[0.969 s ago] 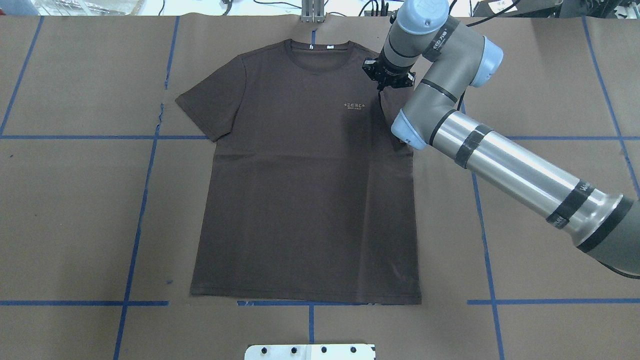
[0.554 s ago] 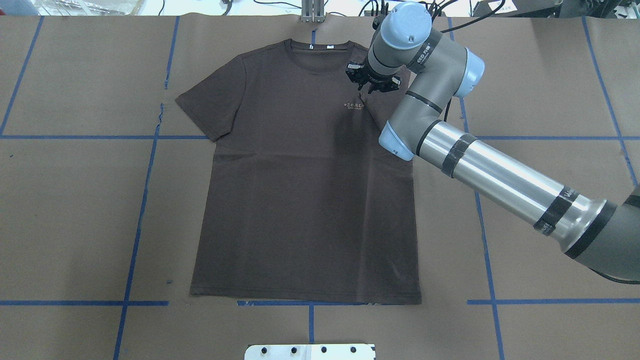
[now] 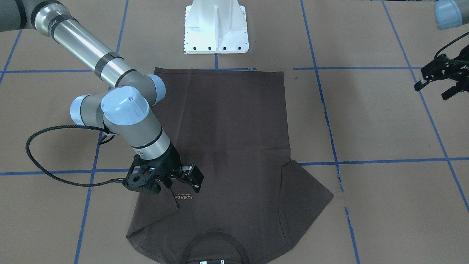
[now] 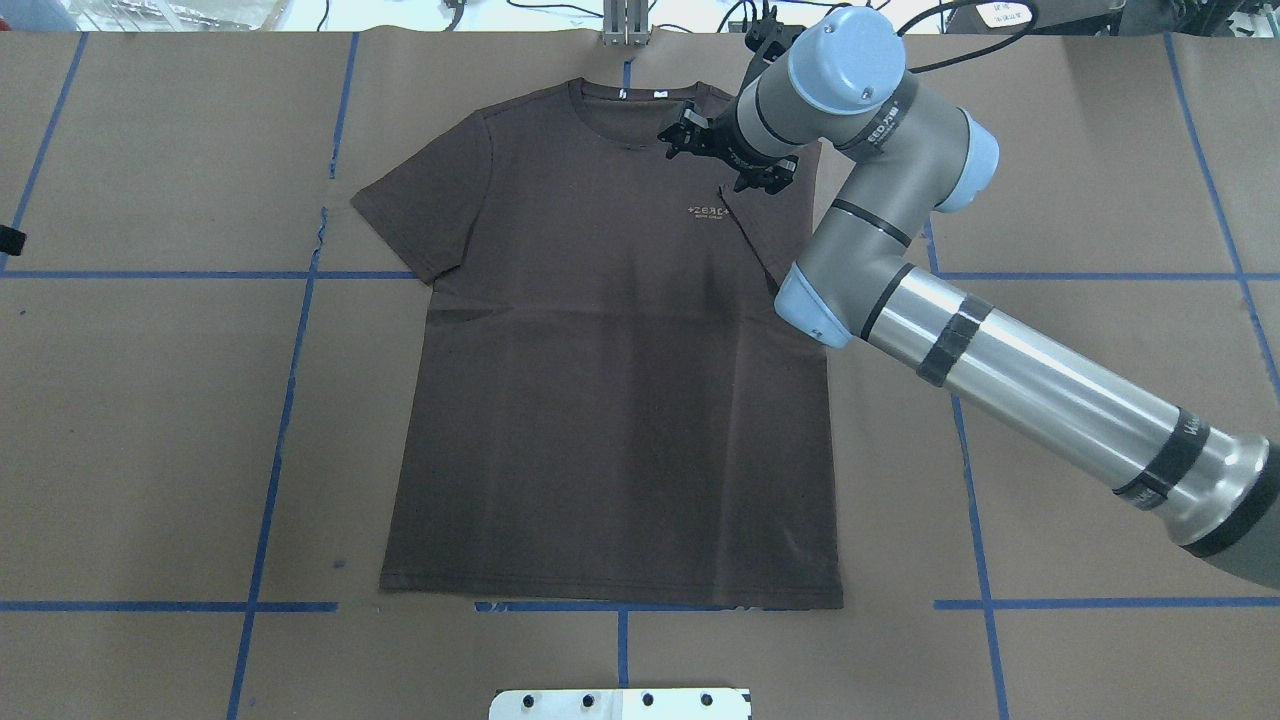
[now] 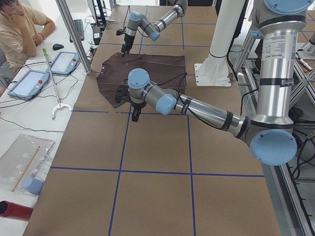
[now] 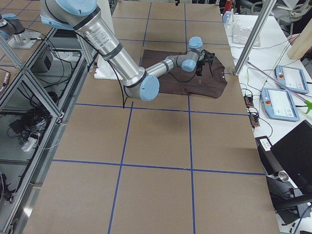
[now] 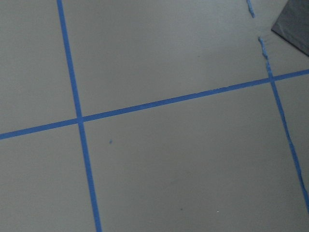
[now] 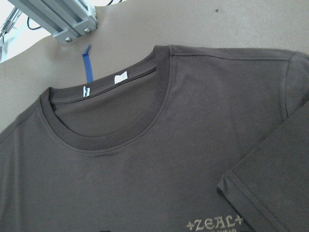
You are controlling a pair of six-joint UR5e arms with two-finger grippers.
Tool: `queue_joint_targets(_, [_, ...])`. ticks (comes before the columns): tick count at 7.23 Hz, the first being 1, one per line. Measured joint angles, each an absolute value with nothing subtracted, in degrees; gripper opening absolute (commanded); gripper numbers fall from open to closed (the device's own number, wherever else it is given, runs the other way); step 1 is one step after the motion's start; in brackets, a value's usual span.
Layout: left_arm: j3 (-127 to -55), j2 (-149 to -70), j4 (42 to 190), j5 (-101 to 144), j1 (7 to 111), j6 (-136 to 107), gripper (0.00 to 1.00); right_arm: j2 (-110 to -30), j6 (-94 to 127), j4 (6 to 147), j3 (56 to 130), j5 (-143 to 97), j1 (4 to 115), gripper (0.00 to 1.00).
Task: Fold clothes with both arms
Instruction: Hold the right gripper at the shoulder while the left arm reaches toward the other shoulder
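Observation:
The dark brown T-shirt (image 4: 600, 400) lies flat, front up, on the brown paper, with its collar (image 8: 111, 140) and white neck tags (image 8: 118, 79) at the far edge. The sleeve on my right (image 4: 770, 230) is folded inward onto the chest, its hem next to the pale lettering (image 4: 709, 211). My right gripper (image 4: 725, 160) is open and empty just above the chest beside the collar; it also shows in the front view (image 3: 165, 181). My left gripper (image 3: 438, 86) is open and empty, well off the shirt beyond the flat left sleeve (image 3: 311, 190).
The white pedestal base (image 3: 216, 27) stands at the near edge by the shirt's hem. An aluminium post (image 4: 625, 25) stands at the far edge behind the collar. A black cable loop (image 3: 40, 161) hangs from my right wrist. An operator (image 5: 19, 22) sits past the far edge.
My right gripper has moved left from the shoulder to over the chest near the collar and has turned. The left gripper's tip has come into the overhead view's left edge.

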State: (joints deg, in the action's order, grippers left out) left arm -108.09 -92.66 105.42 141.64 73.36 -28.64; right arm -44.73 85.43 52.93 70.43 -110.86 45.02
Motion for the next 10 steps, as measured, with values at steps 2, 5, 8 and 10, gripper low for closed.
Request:
queue_joint_targets(2, [-102.69,-101.58,106.31,137.25,67.63,-41.21,0.99,-52.3,87.2,53.21,82.81,-116.98,45.3,0.98])
queue_joint_targets(5, [-82.71,-116.95,114.94,123.7,58.89,-55.23,0.99,-64.32,87.43,53.23,96.47,-121.27,46.38,0.99])
queue_joint_targets(8, [-65.71,-125.66,127.63,115.13,53.59,-63.25,0.93,-66.77,87.53,53.28,99.17,-121.48,47.02,0.99])
queue_joint_targets(10, [-59.95,-128.8,129.56,111.71,52.06,-63.89,0.76,-66.58,87.54,53.29,98.96,-121.52,47.06,0.99])
